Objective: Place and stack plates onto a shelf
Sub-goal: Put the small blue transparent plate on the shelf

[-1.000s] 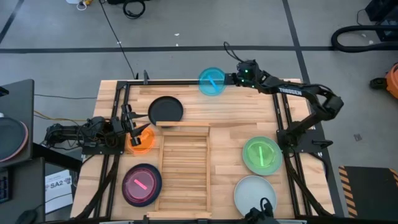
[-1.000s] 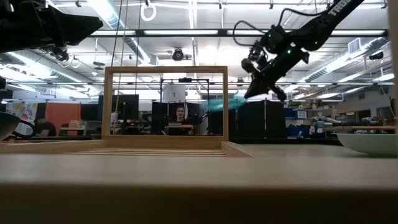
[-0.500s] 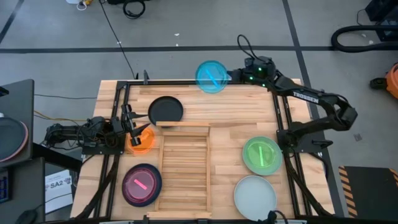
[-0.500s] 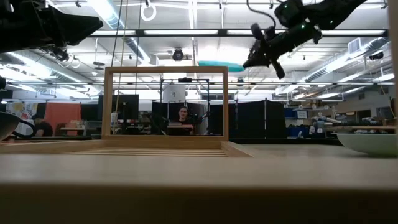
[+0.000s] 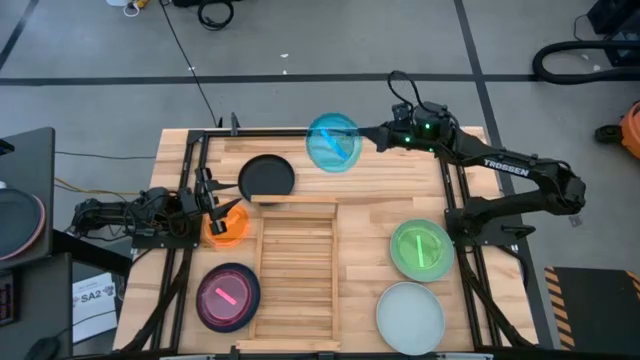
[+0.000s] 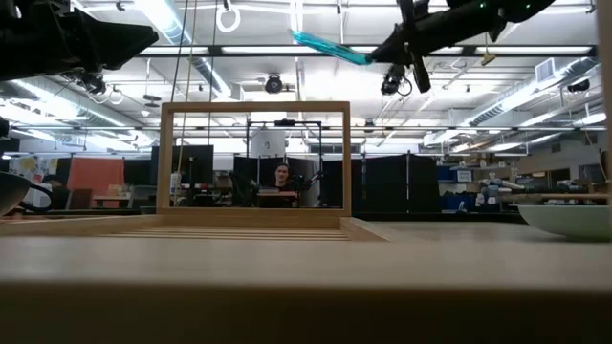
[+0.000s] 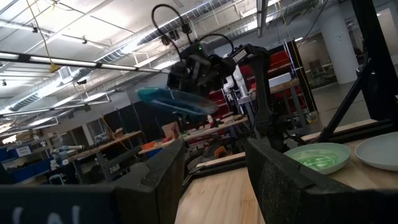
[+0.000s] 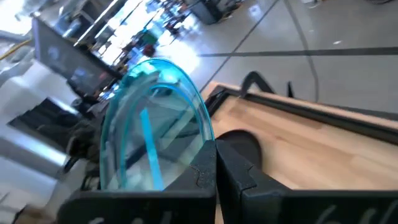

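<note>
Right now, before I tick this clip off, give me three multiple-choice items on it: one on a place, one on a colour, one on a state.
1. Where is the black plate?
A. On the table just beyond the shelf's far end
B. Inside the shelf
C. In a gripper

2. What colour is the plate that the right gripper holds?
A. Orange
B. Blue
C. Purple

3. How is the shelf?
A. Holding two plates
B. Holding one plate
C. Holding no plates

Answers:
1 A: the black plate lies past the shelf rim.
2 B: the right gripper pinches the blue plate aloft.
3 C: only bare slats show.
</note>
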Available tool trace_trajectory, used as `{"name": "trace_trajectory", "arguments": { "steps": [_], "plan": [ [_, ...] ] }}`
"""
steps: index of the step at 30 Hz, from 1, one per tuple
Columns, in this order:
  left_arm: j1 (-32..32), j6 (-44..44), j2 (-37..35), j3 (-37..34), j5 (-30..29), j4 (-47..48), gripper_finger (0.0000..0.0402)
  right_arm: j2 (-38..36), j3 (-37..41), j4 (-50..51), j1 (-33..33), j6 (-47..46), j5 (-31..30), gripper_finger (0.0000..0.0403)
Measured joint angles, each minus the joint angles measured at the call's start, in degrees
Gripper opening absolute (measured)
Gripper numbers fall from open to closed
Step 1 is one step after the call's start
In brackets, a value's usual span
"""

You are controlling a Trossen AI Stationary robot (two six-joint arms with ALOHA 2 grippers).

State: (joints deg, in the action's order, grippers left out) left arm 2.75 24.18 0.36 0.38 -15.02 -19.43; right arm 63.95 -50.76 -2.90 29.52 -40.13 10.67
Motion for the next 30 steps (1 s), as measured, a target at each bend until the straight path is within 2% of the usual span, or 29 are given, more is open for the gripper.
{"name": "trace_trajectory", "arguments": {
  "steps": [15, 21, 30],
  "plan": [
    [0.01, 0.00, 0.00, 0.01, -0.01, 0.01, 0.0176, -0.01, 0.00, -1.03, -16.42, -2.86, -0.95, 0.0003],
    [0.00, 0.00, 0.00, 0.01, -0.01, -0.01, 0.0176, 0.28, 0.00, -0.88, -24.35, -4.16, -5.37, 0.0003],
    [0.00, -0.01, 0.00, 0.00, 0.01, 0.01, 0.0176, 0.62, 0.00, 0.01, -35.88, -5.11, -16.39, 0.0003]
  ]
}}
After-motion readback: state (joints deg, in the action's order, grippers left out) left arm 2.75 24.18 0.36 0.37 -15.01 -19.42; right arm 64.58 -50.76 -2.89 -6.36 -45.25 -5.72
